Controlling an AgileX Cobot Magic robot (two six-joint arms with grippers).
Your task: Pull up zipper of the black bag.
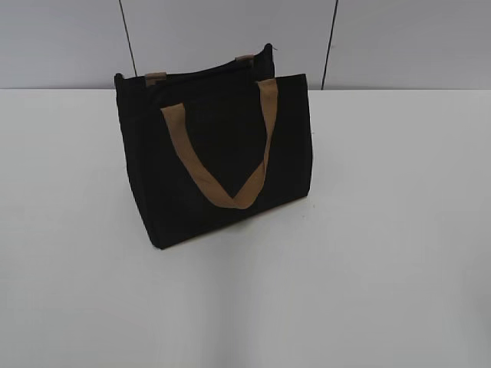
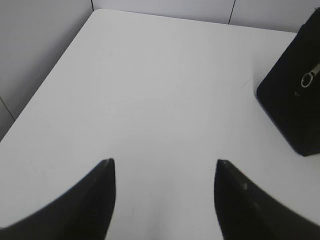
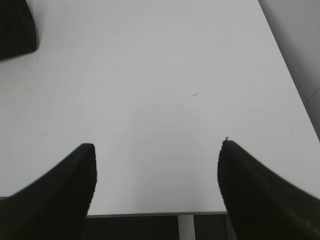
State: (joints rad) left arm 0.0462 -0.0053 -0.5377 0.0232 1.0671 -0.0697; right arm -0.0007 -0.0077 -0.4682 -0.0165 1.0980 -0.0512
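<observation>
Exterior view: I see the black bag (image 1: 222, 165) standing upright on the white table (image 1: 383, 268), towards the far side and a little left of centre. Its broad face is turned to me and skewed slightly. One tan handle (image 1: 230, 172) hangs down in a loop against that face; the ends of the second handle (image 1: 156, 77) poke up behind the top edge. The zipper (image 1: 203, 73) runs along the top edge as a thin dark line; from here I cannot make out how far it is closed. Neither arm shows in this view.

Left wrist view: I get the left gripper (image 2: 165, 197) with its two dark fingers (image 2: 95, 200) spread well apart over bare table, nothing between them. A corner of the bag sits at the far right of the frame, well apart from the fingers. A small silvery pull tab (image 2: 310, 76) with a ring end lies against the bag's dark side panel.

Right wrist view: right gripper (image 3: 157, 192) likewise spread wide, fingers (image 3: 252, 192) empty, hanging over the near edge of the table. A dark corner of the bag shows at the far left of the frame, well away from the gripper.
</observation>
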